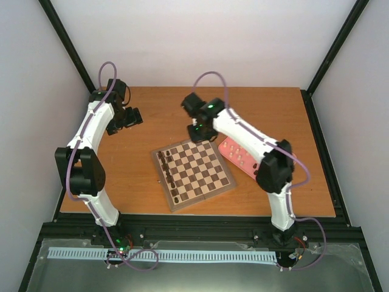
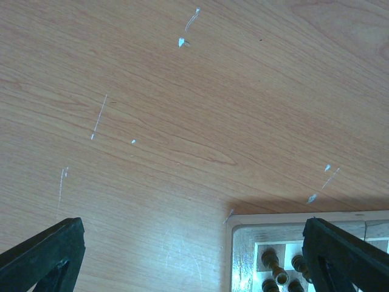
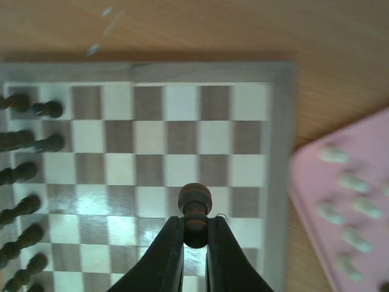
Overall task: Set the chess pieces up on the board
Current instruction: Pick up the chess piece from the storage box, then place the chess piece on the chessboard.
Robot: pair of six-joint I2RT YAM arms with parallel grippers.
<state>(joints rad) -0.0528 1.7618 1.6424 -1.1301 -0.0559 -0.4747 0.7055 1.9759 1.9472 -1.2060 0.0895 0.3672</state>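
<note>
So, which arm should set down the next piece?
Right: the right gripper is shut on a dark brown chess piece over the checked wooden chessboard; the left gripper hangs open beside it.

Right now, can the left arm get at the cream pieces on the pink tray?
Probably not. The pink tray lies right of the board, and the right arm, its fingers shut on a dark pawn, hangs over the board between. The left fingers hover over bare table, far left.
</note>
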